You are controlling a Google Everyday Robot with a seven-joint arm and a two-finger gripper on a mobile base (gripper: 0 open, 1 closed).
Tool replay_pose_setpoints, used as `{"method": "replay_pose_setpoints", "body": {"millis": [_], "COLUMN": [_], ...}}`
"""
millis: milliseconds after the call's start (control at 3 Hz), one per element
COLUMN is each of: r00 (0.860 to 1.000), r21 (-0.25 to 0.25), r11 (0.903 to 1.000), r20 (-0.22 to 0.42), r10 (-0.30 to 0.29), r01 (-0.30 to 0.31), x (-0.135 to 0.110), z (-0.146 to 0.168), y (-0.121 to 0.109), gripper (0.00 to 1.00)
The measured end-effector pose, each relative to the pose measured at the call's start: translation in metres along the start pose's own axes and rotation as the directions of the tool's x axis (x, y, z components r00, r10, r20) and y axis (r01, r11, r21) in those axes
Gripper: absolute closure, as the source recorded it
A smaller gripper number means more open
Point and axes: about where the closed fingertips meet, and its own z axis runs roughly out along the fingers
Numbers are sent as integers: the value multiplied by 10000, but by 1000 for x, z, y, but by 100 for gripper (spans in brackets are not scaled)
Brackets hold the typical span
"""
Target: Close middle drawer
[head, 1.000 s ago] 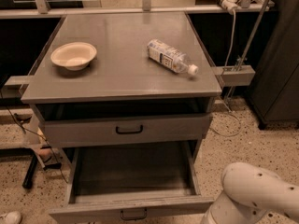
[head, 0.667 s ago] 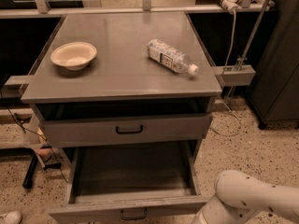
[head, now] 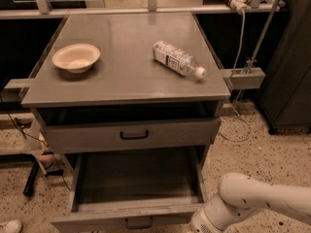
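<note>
The surface is grey metal, smooth and matt with a dull sheen; the middle drawer is the same grey metal, its tray floor matt, its handle black; the bowl is cream and matt, paper or plastic unclear; the bottle is clear glossy plastic with a printed label; the floor is speckled stone; the arm has a smooth white shell, faintly glossy, running off the bottom edge, where the gripper lies out of view.

Beyond the bottom edge: gripper, past the arm; lower front of middle drawer.
</note>
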Motion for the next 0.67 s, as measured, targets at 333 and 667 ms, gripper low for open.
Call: {"method": "replay_pose_setpoints", "body": {"millis": [333, 667], "r00": [9975, 9939], "r21": [415, 605], "r11": [9981, 9954], "r20": [533, 779], "r10": [-474, -785], "r01": [452, 738], "x": [-20, -34], "z": [-10, -12], "y": [-18, -33], "gripper": [100, 100]}}
